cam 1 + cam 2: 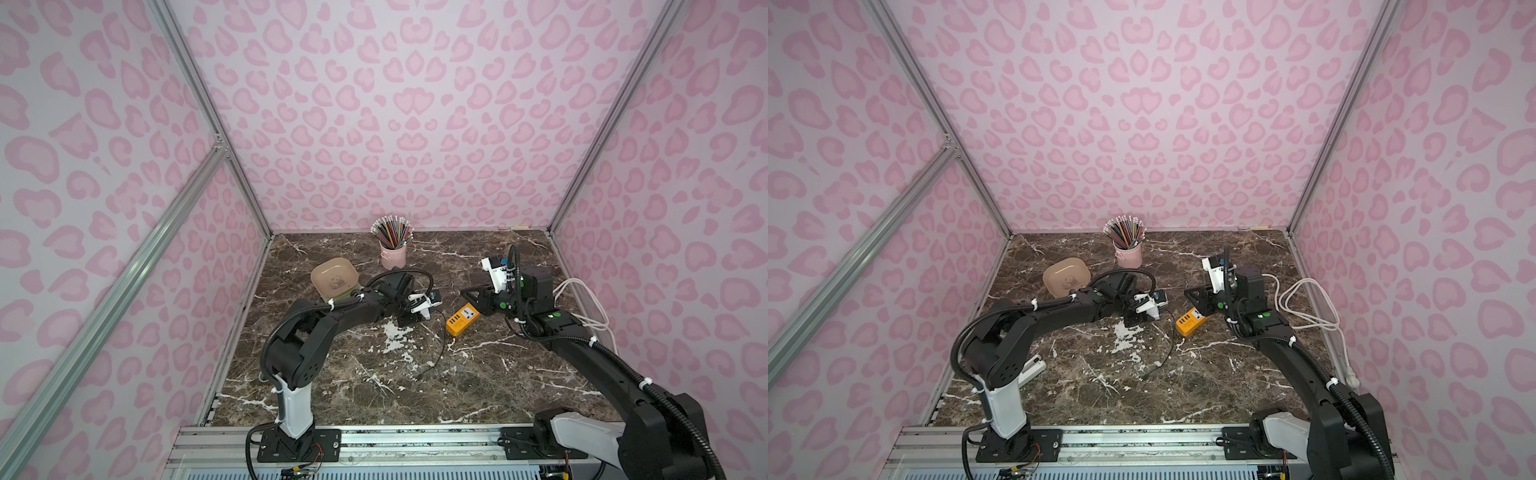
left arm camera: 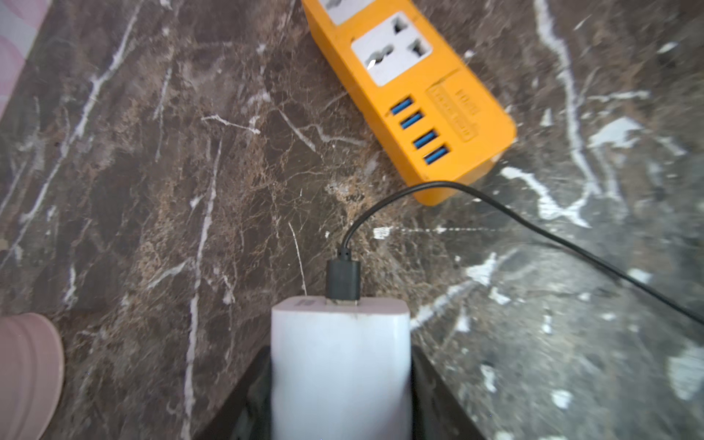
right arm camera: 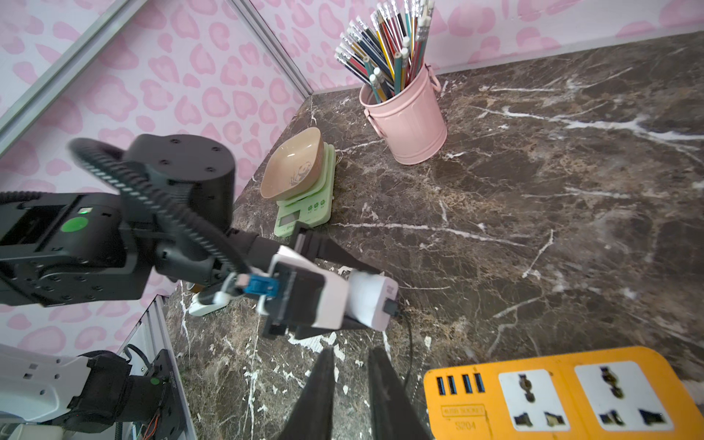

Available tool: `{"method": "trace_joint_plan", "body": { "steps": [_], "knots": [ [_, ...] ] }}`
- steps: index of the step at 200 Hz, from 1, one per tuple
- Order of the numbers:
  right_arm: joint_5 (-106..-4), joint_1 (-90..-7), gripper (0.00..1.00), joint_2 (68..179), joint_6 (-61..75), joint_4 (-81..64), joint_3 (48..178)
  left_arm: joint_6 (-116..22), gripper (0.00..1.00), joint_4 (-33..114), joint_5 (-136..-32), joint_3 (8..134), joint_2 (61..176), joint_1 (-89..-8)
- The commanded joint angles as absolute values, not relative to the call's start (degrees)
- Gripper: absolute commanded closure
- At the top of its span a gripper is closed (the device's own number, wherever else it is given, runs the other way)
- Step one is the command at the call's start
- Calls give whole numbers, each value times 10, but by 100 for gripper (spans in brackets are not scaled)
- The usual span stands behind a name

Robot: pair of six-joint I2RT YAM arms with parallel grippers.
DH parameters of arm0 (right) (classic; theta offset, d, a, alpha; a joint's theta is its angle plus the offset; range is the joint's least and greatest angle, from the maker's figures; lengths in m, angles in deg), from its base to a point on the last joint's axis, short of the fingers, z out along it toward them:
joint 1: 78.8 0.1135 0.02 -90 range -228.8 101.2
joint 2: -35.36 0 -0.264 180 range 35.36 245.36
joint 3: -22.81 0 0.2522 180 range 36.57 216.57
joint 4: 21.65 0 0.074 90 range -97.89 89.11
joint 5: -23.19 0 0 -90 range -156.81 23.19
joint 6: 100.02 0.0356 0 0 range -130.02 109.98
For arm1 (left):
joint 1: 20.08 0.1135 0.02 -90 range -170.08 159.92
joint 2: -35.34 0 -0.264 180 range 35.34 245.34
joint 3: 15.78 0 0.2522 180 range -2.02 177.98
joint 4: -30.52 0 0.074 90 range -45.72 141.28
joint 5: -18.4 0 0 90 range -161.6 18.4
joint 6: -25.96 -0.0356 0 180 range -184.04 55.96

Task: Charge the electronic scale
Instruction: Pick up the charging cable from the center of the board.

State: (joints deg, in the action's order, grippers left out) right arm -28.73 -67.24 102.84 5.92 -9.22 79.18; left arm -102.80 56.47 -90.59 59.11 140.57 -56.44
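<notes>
Your left gripper (image 2: pixel 341 358) is clamped on the white charger block (image 2: pixel 341 392), a jaw against each side, low over the middle of the bench (image 1: pixel 478 386). Your right gripper (image 3: pixel 352 354) hangs with its jaws slightly parted and empty, just beyond the far-right end of the strip.

The electronic scale (image 3: pixel 304 213) sits at the far left of the bench, behind the left arm's wrist. That arm is much the nearer to it. A pink pencil cup (image 1: pixel 392 254) stands far centre, out of the way.

The orange power strip (image 1: pixel 462 319) lies between your two grippers, just right of the charger. Its long axis runs near-left to far-right, with the USB ports at the near-left end and the sockets beyond them. The charger's cable end faces the strip and its prongs are hidden, so you will probably have to turn it before it meets a socket.

The black cable (image 2: pixel 533 224) leaves the charger, curls past the strip's near end and trails toward you. Its free end lies loose, well apart from the scale, and could snag.
</notes>
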Motion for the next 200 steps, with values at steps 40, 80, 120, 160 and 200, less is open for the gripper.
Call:
{"method": "trace_joint_plan", "body": {
  "steps": [40,80,120,160,200],
  "knots": [
    [-214,-627,41,1014,119,-196,774,-972,71,275,-938,438,1188,-614],
    [-226,-571,28,990,116,-208,784,-962,72,232,-906,421,1145,-657],
    [-242,-559,37,973,116,-198,788,-942,72,200,-897,412,1124,-666],
    [-246,-557,67,967,126,-210,784,-938,72,198,-873,412,1128,-676],
    [-268,-557,91,963,115,-203,787,-921,45,193,-852,418,1142,-681]
  ]
}}
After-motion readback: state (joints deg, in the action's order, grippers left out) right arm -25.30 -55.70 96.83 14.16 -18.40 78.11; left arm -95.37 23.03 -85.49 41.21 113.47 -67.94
